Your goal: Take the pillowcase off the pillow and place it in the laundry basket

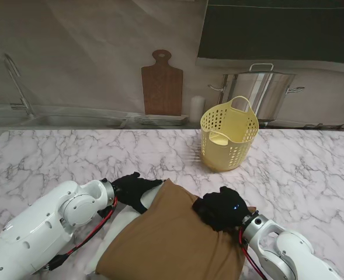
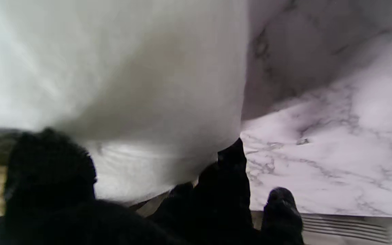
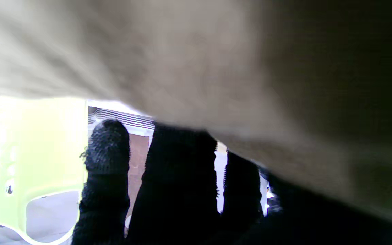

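- A kitchen — marble-patterned counter (image 1: 312,175) running along the wall.
- Sink faucet (image 1: 15,81) at far left.
- Wooden cutting board (image 1: 162,87) leaning upright — steel stockpot (image 1: 262,90) beside it.

The pillowcase (image 1: 172,242) is plain brown; the pillow (image 1: 118,224) showing at its edge is white. Both lie on a table (image 1: 300,175) of white marble veined in grey. Beyond the pillowcase, the laundry basket (image 1: 229,135) is pale yellow. Both hands, left hand (image 1: 134,191) and right hand (image 1: 221,208), are black.
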Tool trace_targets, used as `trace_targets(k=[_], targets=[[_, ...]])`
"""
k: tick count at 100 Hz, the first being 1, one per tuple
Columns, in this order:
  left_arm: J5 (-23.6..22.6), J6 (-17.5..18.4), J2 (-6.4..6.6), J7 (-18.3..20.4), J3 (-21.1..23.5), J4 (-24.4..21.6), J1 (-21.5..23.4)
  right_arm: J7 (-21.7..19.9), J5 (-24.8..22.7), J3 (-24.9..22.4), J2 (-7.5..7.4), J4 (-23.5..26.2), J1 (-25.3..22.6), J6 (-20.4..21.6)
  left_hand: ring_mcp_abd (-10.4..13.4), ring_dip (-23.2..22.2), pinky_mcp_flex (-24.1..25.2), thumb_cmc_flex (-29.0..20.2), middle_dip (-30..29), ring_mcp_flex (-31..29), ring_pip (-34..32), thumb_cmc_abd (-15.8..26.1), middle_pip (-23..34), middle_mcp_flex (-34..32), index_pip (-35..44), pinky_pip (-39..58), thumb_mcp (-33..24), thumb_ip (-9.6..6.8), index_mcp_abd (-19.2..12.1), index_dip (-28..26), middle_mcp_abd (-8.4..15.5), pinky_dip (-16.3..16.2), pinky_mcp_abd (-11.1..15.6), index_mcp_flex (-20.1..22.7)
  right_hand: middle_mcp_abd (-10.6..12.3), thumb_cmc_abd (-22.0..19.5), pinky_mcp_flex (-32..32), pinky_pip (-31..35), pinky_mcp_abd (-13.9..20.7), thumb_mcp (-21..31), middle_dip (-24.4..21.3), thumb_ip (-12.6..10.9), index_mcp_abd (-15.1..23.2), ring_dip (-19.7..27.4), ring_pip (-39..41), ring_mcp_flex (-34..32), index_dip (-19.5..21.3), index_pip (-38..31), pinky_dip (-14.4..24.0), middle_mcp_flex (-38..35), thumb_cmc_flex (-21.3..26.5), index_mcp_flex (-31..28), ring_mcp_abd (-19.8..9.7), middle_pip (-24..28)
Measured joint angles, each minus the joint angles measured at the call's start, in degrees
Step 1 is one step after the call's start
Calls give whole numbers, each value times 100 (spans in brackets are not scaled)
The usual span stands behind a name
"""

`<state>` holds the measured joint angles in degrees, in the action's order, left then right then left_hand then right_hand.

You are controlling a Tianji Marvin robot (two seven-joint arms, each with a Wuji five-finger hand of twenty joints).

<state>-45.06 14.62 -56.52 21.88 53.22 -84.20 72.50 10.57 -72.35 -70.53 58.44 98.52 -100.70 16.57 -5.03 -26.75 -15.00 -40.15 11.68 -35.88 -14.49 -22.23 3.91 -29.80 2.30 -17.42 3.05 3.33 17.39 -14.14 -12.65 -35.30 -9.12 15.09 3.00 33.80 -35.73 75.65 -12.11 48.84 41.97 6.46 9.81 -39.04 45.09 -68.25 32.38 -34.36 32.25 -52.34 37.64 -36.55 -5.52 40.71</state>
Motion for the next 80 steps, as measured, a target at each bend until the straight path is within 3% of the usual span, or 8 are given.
trace_targets(k=[6,18,30,35,49,63,67,80], targets=[[2,72,-41,-286,5,83,41,19,35,35,0,-31,26,0,-9,-68,-296,-183,79,-433,-102,-5,104,-599,204,52,37,18,-177,-200,192,-30,128,492,0,-180,0,0,0,-4,163,201,0,0,0,0,-279,-317,0,-114,305,0,0,-74],[50,91,-116,-551,7,132,113,98,112,100,3,-119,85,0,-15,-245,-940,-810,143,-1234,-339,-7,437,-1705,795,132,130,70,-809,-975,473,-31,353,1742,-5,-655,4,-24,0,-105,92,262,21,0,-35,2,-704,-928,0,-214,482,6,0,-332],[299,119,-181,-929,-90,255,95,173,149,126,13,-174,120,-14,-43,-437,-1548,-1622,1080,-1998,-930,-67,-37,-3026,2100,141,282,139,-987,-1483,495,-87,376,2361,-52,-806,113,-47,0,-346,-256,262,26,25,-316,231,-937,-1308,0,-64,428,140,57,-482],[307,154,-216,-1116,-113,322,93,199,172,127,19,-185,125,-22,-87,-527,-1678,-1693,1316,-2159,-1113,-69,-75,-3236,2497,142,282,149,-1027,-1540,498,-133,376,2446,-75,-901,210,-69,0,-453,-630,250,27,117,-613,462,-937,-1282,0,166,83,138,72,-488],[148,251,-297,-1486,-14,357,202,401,245,79,65,-215,102,-106,-119,-625,-1765,-1811,1714,-2244,-1368,-133,-73,-3434,3053,143,284,154,-1150,-1553,531,-219,377,2533,-297,-1353,741,-325,-3,-1090,-1163,-226,-134,616,-1578,1311,-404,254,0,925,-1099,295,376,-681],[-604,402,-385,-2211,288,266,506,431,535,-174,178,-50,-106,-424,-86,-692,-1766,-1882,1965,-2301,-1504,-133,102,-3503,3445,143,284,155,-1412,-1605,715,-266,415,2541,-734,-1374,1351,-838,-302,-1786,-1839,-227,-885,1202,-2433,2141,-602,1425,-8,1855,-1953,1026,819,-1337],[-668,437,-395,-2266,370,198,582,355,662,-257,204,57,-183,-520,-70,-696,-1769,-1927,1981,-2301,-1513,-133,148,-3509,3572,143,281,155,-1435,-1605,750,-279,424,2541,-872,-1333,1590,-1155,-448,-1788,-2250,-195,-1063,1422,-2740,2403,-808,1908,-84,2148,-2462,1371,986,-1660],[-801,620,-399,-2379,640,-88,789,-96,1165,-356,252,479,-371,-1193,-27,-700,-1783,-2168,2075,-2301,-1514,-129,302,-3608,3925,143,177,149,-1542,-1611,933,-313,429,2601,-1167,-1341,2082,-1975,-864,-1658,-2935,-89,-1351,1869,-3327,2955,-1080,2675,-318,2600,-3061,2007,1429,-2248]])
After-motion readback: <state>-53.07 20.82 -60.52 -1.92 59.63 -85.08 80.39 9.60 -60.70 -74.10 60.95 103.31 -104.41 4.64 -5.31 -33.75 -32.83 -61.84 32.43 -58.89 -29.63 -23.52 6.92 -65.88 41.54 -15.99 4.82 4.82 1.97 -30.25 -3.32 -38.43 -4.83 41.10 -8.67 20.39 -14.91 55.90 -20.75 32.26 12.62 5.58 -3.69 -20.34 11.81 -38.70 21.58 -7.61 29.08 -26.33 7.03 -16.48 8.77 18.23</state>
